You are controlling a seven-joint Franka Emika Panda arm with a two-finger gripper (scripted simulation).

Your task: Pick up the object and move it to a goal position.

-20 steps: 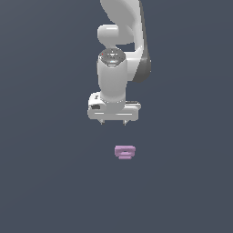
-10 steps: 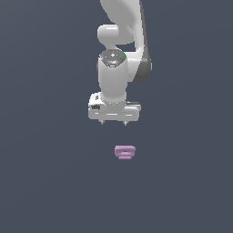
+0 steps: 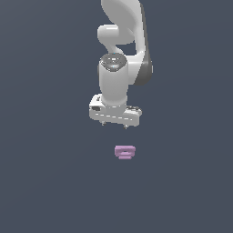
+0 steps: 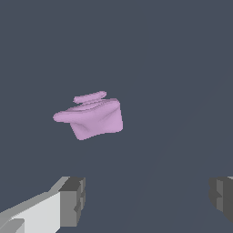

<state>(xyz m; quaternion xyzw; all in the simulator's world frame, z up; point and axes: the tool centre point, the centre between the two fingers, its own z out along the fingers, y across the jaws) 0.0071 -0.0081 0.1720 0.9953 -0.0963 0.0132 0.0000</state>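
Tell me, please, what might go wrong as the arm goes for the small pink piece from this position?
The open hand is not centred over the small pale pink stepped block, which sits off toward the exterior view's right, so a straight descent might land one finger on it. The block's rounded, layered sides could also let it slip or tilt when squeezed.

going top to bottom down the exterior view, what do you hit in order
Robot arm → gripper, jaws apart and holding nothing → a gap of bare dark floor → small pink-purple object, lying apart from the gripper and slightly toward the exterior view's right of it.
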